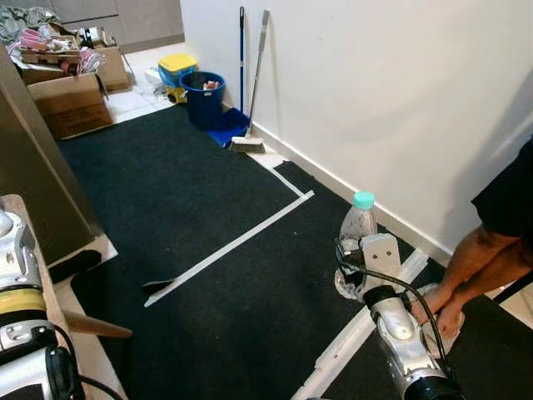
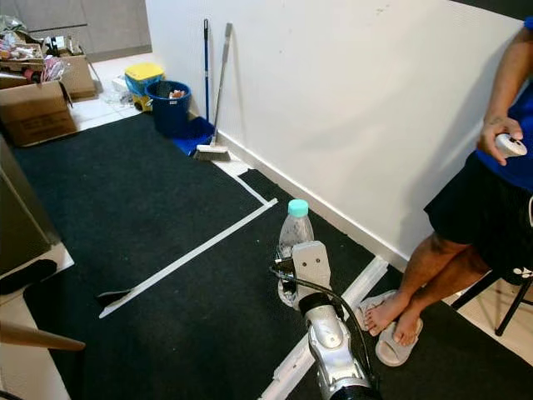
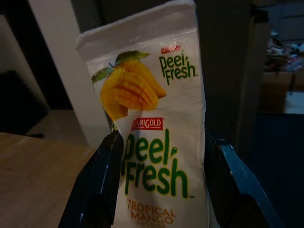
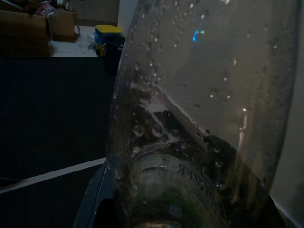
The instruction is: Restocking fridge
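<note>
Left wrist view: a white Peel Fresh tropical mango juice carton (image 3: 156, 133) stands upright between the two black fingers (image 3: 102, 183) of the left gripper (image 3: 159, 190), which are closed against its sides and hold it clear of a wooden surface (image 3: 38, 171). In the right eye view, the right gripper (image 2: 293, 279) is clamped on a clear plastic water bottle (image 2: 296, 233) with a teal cap (image 2: 298, 207), carried upright above the black carpet (image 2: 150, 208). White tape lines (image 2: 191, 257) cross the carpet. Just beside the silver right arm (image 2: 333, 350) sits a person (image 2: 475, 208) in sandals, a small white device (image 2: 510, 145) in hand. Farther off, a blue bucket (image 2: 171, 107), a broom (image 2: 218, 92) leaning on the white wall (image 2: 333, 92), and cardboard boxes (image 2: 37, 108).
</note>
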### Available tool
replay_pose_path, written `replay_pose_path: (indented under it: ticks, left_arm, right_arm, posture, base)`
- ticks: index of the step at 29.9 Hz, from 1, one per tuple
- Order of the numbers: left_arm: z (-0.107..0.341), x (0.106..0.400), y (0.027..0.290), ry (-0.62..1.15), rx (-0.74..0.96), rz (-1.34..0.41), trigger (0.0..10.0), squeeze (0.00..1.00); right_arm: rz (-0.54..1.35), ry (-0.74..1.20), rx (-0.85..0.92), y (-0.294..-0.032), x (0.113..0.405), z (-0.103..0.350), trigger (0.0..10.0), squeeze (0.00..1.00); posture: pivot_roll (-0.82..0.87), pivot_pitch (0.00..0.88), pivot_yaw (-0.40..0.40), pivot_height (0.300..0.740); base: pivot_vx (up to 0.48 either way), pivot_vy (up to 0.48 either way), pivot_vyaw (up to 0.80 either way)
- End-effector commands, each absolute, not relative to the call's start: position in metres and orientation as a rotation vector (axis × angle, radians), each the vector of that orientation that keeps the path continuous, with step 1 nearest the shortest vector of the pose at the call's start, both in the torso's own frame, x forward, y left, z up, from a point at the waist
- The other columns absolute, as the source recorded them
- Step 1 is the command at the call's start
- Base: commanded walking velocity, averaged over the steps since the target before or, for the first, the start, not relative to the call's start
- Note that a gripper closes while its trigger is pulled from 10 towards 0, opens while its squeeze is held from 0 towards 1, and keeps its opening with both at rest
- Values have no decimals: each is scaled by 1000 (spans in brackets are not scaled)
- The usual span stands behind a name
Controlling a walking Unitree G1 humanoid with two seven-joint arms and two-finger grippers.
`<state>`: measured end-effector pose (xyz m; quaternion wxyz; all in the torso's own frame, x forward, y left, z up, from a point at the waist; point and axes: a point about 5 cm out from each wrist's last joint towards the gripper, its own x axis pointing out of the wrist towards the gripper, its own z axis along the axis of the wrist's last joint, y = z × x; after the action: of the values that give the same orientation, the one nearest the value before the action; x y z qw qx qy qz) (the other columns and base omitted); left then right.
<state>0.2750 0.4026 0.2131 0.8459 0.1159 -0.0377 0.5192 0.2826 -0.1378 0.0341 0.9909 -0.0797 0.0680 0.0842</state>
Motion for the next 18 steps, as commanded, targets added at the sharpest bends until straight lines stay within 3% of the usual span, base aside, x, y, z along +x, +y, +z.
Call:
replay_pose_path:
  ticks: [1,9,10,11,12,13,14,15,18]
  left_arm:
    - [200,262,416,-5,292,1161,10000,0]
    - [197,255,418,7,365,1161,10000,0]
    - [192,259,410,10,387,1100,10000,161]
    - [192,259,410,10,387,1100,10000,161]
    - [191,261,405,8,399,1067,10000,447]
    - [191,261,405,8,399,1067,10000,447]
    - [190,263,402,5,407,1049,10000,847]
    - [189,265,399,0,412,1035,10000,973]
    - [189,270,391,-24,425,997,10000,1000]
  right_arm:
    - [158,132,-165,-142,282,34,10000,0]
    - [158,132,-167,-143,281,33,10000,0]
    - [159,133,-165,-142,281,33,10000,0]
    - [159,133,-165,-142,281,33,10000,0]
    - [160,133,-164,-141,281,33,10000,0]
    - [160,133,-164,-141,281,33,10000,0]
    - [161,133,-163,-141,281,33,10000,0]
    - [161,134,-163,-141,281,33,10000,0]
    - [163,134,-164,-141,281,33,10000,0]
  posture:
    - [50,2,-81,740]
    - [54,4,-76,740]
    - [57,4,-72,740]
    - [57,4,-72,740]
    - [58,4,-71,740]
    - [58,4,-71,740]
    - [58,4,-71,740]
    - [58,3,-71,740]
    - [55,1,-69,740]
  base:
    - [0,0,0]
    - [0,0,0]
    - [0,0,0]
    - [0,0,0]
    - [0,0,0]
    - [0,0,0]
    - [0,0,0]
    - [0,0,0]
    - [0,0,0]
